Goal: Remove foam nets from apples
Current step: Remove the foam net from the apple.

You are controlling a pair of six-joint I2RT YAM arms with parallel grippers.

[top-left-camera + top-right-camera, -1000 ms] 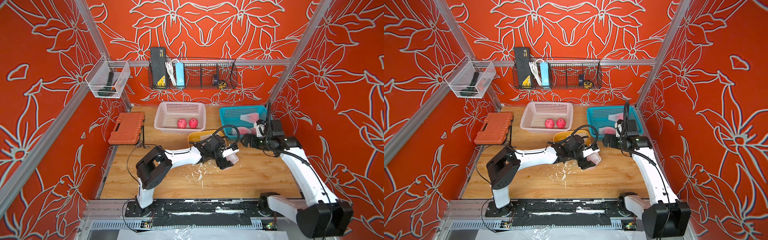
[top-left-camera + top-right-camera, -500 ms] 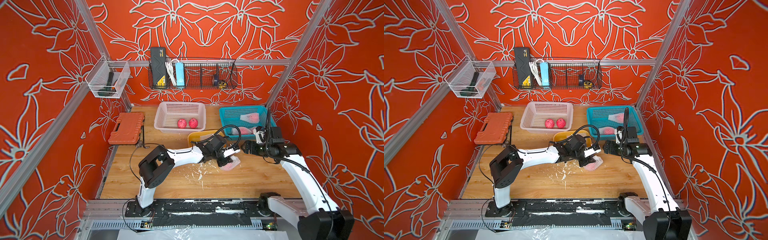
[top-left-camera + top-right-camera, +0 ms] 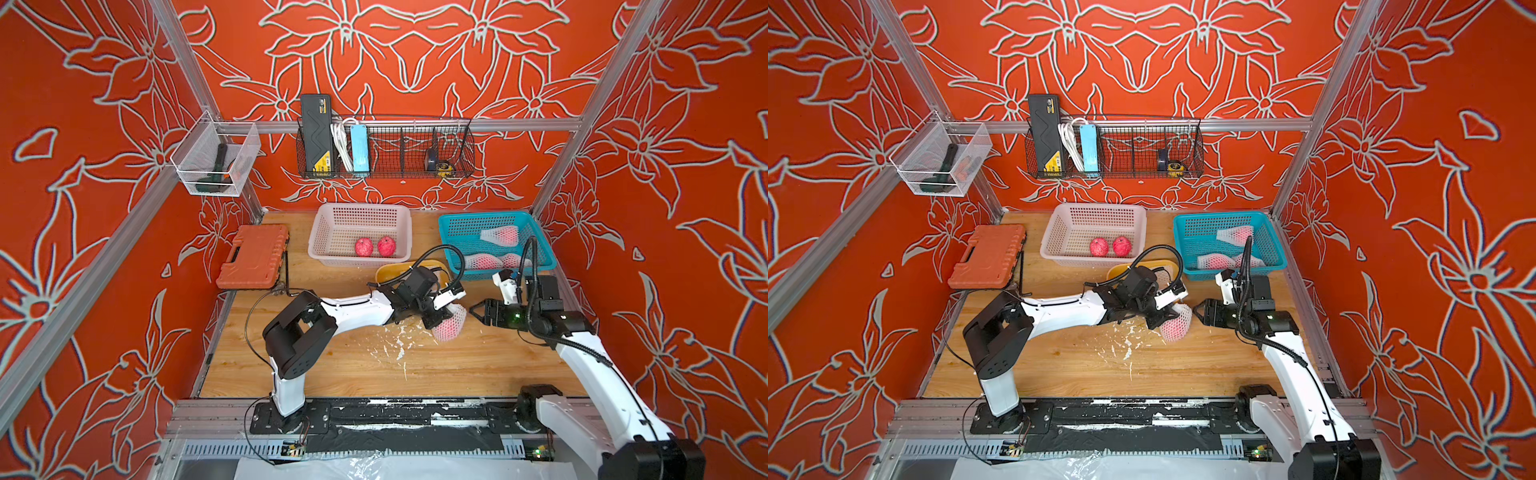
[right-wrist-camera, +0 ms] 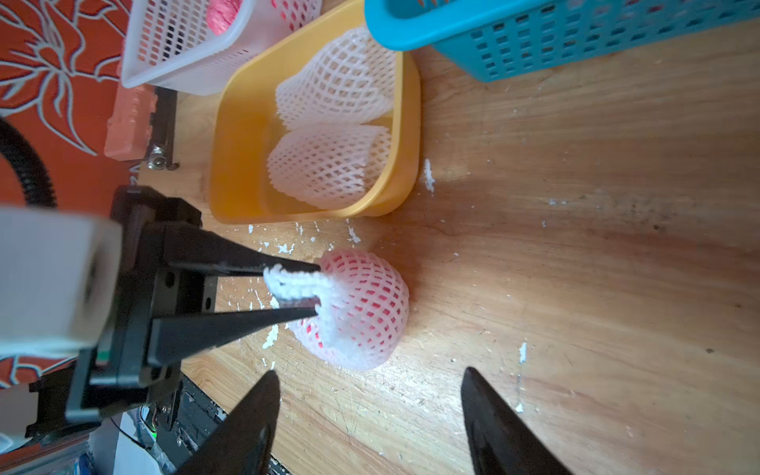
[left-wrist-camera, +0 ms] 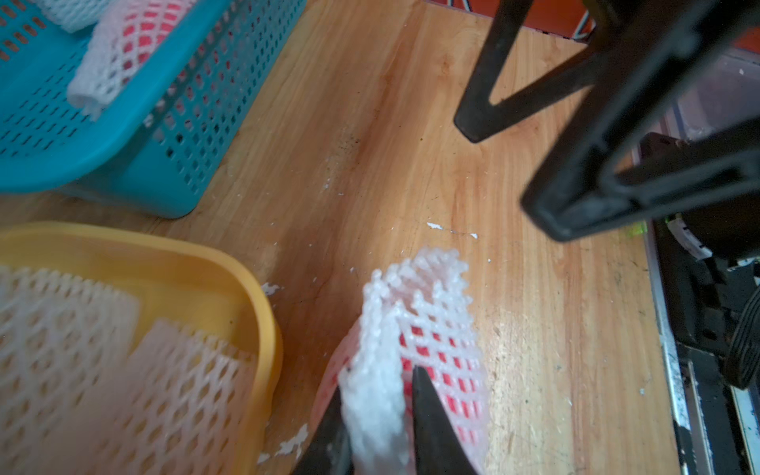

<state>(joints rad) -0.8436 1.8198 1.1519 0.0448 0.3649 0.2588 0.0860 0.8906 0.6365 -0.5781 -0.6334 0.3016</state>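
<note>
My left claw [image 4: 317, 288]: pinching the bunched end of the foam net [image 4: 370, 341]
Apple [image 4: 372, 295]: inside that net, on the table [image 4: 575, 246] just beyond my left tips
My right claw [image 4: 369, 372]: spread, net just ahead

In both top views my left arm's wrist [image 3: 415, 286] covers most of the yellow tray [image 3: 385, 270], right of centre, so I can't see what's in it. The apple [image 4: 380, 294] shows only as red specks through its foam net [image 4: 362, 341]. The left wrist view blurs the loose nets [image 5: 82, 349] and crops the left gripper [image 5: 378, 382] at its edge.
</note>
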